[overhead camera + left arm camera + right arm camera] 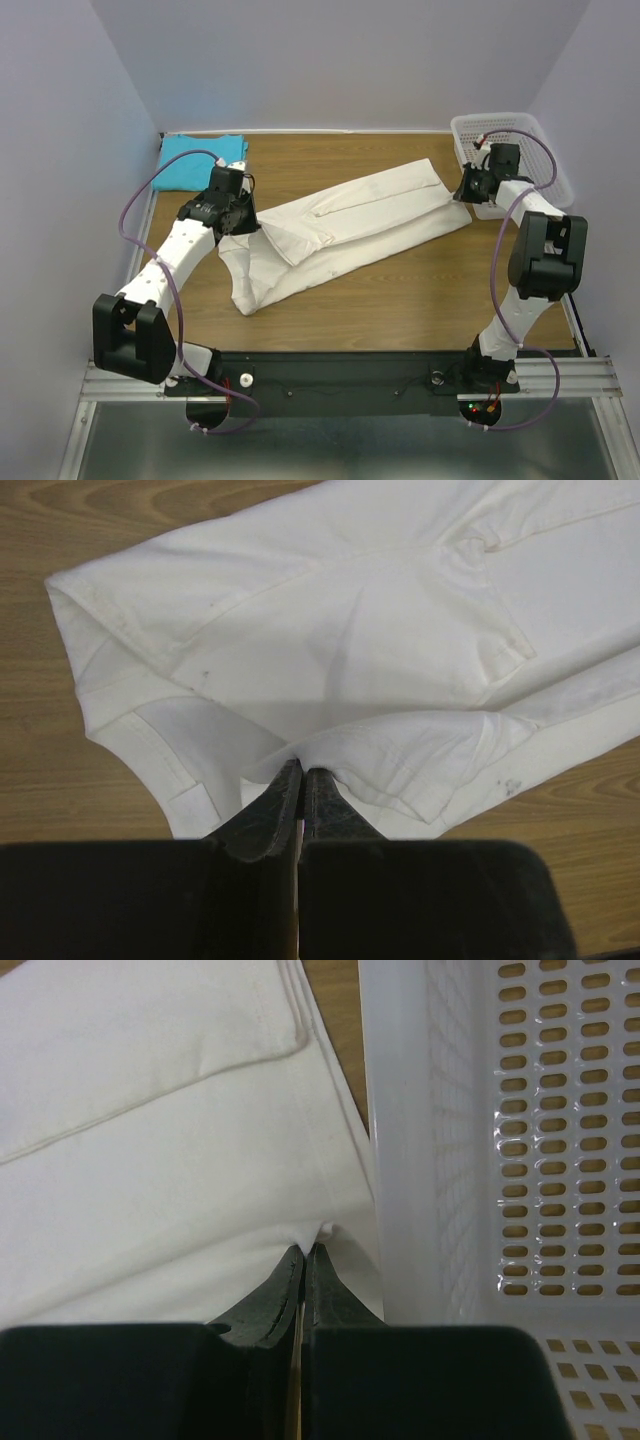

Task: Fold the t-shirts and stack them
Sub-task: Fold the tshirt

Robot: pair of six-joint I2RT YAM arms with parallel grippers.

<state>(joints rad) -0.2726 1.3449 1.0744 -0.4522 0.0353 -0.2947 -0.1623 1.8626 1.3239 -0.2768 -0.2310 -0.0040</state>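
Top view: cream-white t-shirt (340,225) lies on the table (400,300), pulled into a long diagonal band from near-left to far-right, with a layer folded over along its length. Left gripper (248,222) is at its left end. Right gripper (466,190) is at its right end, just beside the white mesh basket (545,160) in the far-right corner. Turquoise t-shirt (198,160) is folded in the far-left corner, apart from the white one.

Left wrist: left gripper (303,772) has its jaws together, clamped on a folded edge of the cream-white t-shirt (380,630). The neckline lies flat to the left, with bare table (80,540) around it.

Right wrist: right gripper (307,1250) has its jaws together, pinching the cream-white t-shirt (150,1160) at its edge. The cloth puckers at the tips. The basket (420,1160) wall stands right next to the cloth edge; can't tell if they touch.
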